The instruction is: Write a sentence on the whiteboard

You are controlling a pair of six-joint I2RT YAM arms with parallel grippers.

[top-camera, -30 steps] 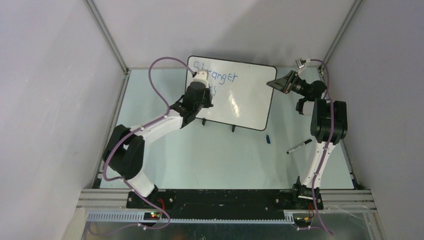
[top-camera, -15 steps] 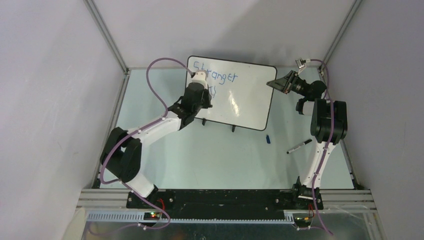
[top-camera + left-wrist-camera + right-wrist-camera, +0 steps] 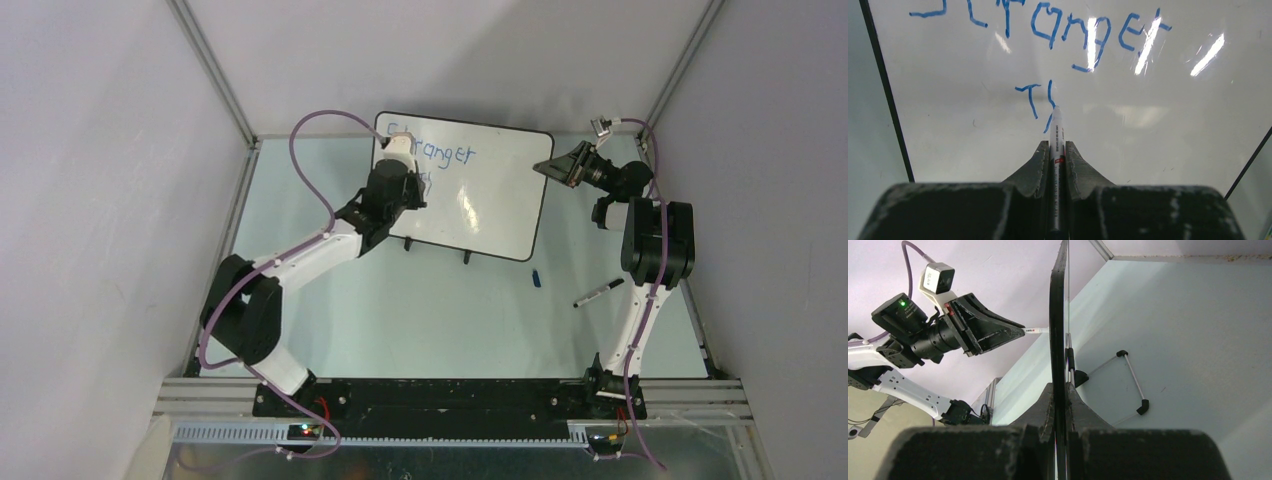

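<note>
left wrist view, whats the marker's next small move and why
Probably draw the marker on to finish the second letter: the left gripper is shut on it, tip at the whiteboard, and below "Stranger" the sentence shows only a T and one stroke.

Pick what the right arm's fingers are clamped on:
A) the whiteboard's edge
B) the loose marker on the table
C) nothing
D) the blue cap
A: the right wrist view shows the fingers shut on the black rim of the whiteboard.

A loose pen (image 3: 598, 292) and seemingly a cap (image 3: 536, 278) lie before the whiteboard (image 3: 500, 190).
</note>
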